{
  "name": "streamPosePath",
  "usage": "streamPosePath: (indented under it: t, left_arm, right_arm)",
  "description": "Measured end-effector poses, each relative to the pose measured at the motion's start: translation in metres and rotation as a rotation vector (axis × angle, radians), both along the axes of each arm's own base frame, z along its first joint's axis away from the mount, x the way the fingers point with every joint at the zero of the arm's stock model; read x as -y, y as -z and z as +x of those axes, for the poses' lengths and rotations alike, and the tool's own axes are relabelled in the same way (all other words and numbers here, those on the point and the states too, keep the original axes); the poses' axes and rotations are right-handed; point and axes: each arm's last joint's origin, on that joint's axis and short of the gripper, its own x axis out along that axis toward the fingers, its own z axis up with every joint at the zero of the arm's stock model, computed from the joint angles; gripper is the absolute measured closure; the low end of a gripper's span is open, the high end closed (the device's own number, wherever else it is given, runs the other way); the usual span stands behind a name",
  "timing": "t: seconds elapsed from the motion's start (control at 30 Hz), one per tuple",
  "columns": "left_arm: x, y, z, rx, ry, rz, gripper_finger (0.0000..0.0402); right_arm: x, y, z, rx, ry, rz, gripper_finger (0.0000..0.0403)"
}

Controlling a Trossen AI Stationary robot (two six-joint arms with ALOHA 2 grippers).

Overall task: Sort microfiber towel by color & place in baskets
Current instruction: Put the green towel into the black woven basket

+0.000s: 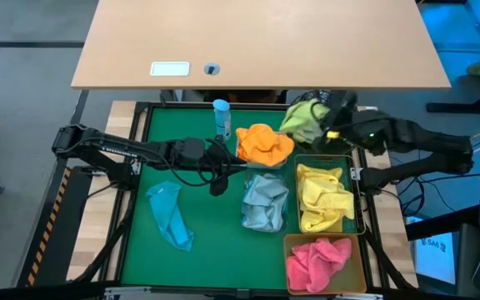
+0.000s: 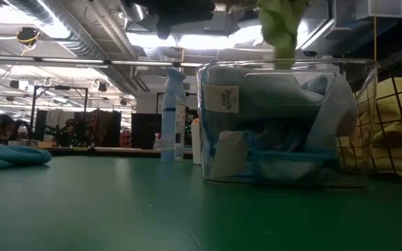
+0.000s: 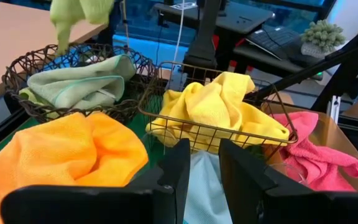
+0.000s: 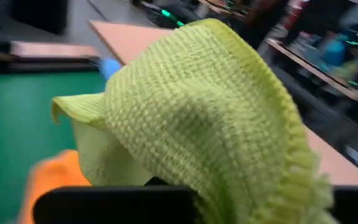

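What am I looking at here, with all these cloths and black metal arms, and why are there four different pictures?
It's a two-armed robot sorting towels by colour. One camera looks down from above, one sits at table height, and one rides on each wrist. On the green table are containers of sorted cloths: orange towel, grey-blue towel, yellow towel, pink towel. A teal towel lies loose, near a spray bottle. The right gripper holds a light green towel above the black wire basket. The left gripper is open and empty, beside the orange towel.
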Motion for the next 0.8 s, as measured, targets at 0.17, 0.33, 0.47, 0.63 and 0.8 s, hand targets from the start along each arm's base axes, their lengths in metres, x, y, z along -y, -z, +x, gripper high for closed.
streamPosePath:
  t: [0.17, 0.33, 0.47, 0.63, 0.8]
  left_arm:
    - [0.000, 0.000, 0.000, 0.000, 0.000, 0.000, 0.0320]
    - [0.000, 0.000, 0.000, 0.000, 0.000, 0.000, 0.0320]
    - [0.000, 0.000, 0.000, 0.001, 0.000, 0.000, 0.0320]
    - [0.000, 0.000, 0.000, 0.001, 0.000, 0.000, 0.0320]
    - [0.000, 0.000, 0.000, 0.001, 0.000, 0.000, 0.0320]
  right_arm:
    - [0.019, 0.007, -0.027, -0.072, 0.165, -0.004, 0.0388]
    - [0.039, 0.032, -0.039, -0.163, 0.327, 0.051, 0.0393]
    - [0.052, 0.059, -0.042, -0.239, 0.422, 0.087, 0.0388]
    - [0.064, 0.095, -0.041, -0.367, 0.490, 0.118, 0.0375]
    - [0.075, 0.120, -0.040, -0.463, 0.544, 0.150, 0.0366]
